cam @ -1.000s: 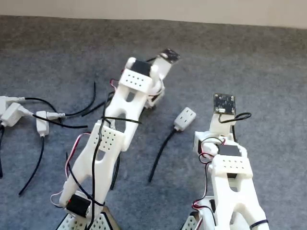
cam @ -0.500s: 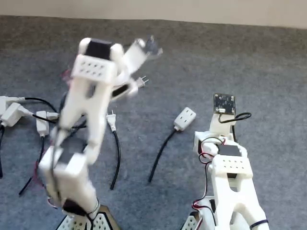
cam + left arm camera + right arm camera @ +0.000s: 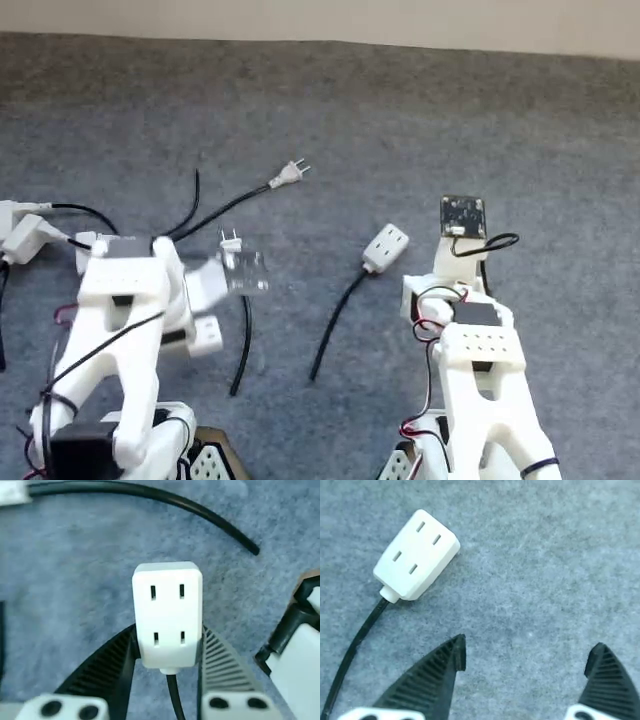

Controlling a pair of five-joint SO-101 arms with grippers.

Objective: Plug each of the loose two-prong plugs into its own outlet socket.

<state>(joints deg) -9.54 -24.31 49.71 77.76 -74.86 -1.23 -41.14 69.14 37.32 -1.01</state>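
A white outlet socket (image 3: 167,615) with a black cord sits between the fingers (image 3: 220,665) of my left gripper (image 3: 167,630), which press on both its sides. My left arm (image 3: 125,290) is folded back at the near left. Two loose two-prong plugs lie on the grey carpet: one far out (image 3: 287,176), one nearer (image 3: 230,240) with its cord trailing toward me. A second white socket (image 3: 385,245) (image 3: 415,555) lies flat in the middle. My right gripper (image 3: 528,647) hangs open over bare carpet just beside it; the right arm (image 3: 480,340) stands at the near right.
Several white adapters and black cords (image 3: 25,235) lie in a cluster at the left edge. A loose black cord (image 3: 150,495) curves past the held socket and ends on the carpet. A pale wall edge (image 3: 400,20) bounds the carpet at the back.
My left arm has swung up from the far middle and pulled back to the near left, uncovering the two plugs. The right arm has stayed put.
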